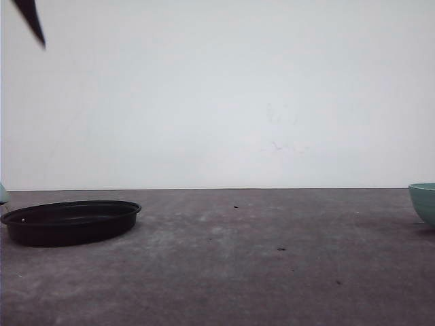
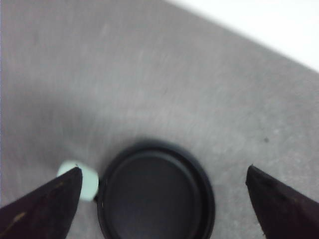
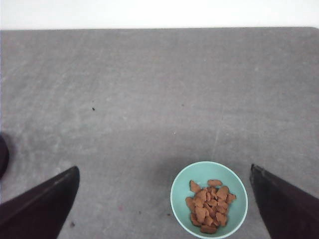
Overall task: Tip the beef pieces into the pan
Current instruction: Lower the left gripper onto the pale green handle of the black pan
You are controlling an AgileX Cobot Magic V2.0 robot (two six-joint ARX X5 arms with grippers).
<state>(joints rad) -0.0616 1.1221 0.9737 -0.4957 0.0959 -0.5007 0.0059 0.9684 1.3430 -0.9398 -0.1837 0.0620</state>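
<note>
The left tool (image 2: pixel 162 199) hangs above the worktop (image 1: pixel 272 272) with its two dark fingers (image 2: pixel 45 209) spread wide apart and nothing between them. Directly under it lies the pan (image 2: pixel 155 196), a shallow round black pan, with its pale mint-green handle (image 2: pixel 85 180) just beside one fingertip in the left wrist view. In the front view the pan (image 1: pixel 68 221) sits at the far left of the grey worktop, and its inside looks bare.

The right tool (image 3: pixel 164 204) is also open, its fingers (image 3: pixel 40 209) far apart and holding nothing. Below it stands a teal-green bowl (image 3: pixel 209 199), and the beef pieces (image 3: pixel 209 206) are heaped inside this bowl, reddish-brown and small. In the front view the bowl (image 1: pixel 424 202) is at the far right edge, well apart from the pan.

I judge that the task is not yet begun: the beef is in the bowl and no tool touches anything. Several things could go wrong from here. The bowl has a smooth, rounded wall, so a grip on its rim may slip and tip it early. The way to the pan is long, and a tilted bowl may drop pieces on the worktop. The pan is shallow, so a fast pour could send pieces over its rim. The left tool above the pan could also block the pour.
</note>
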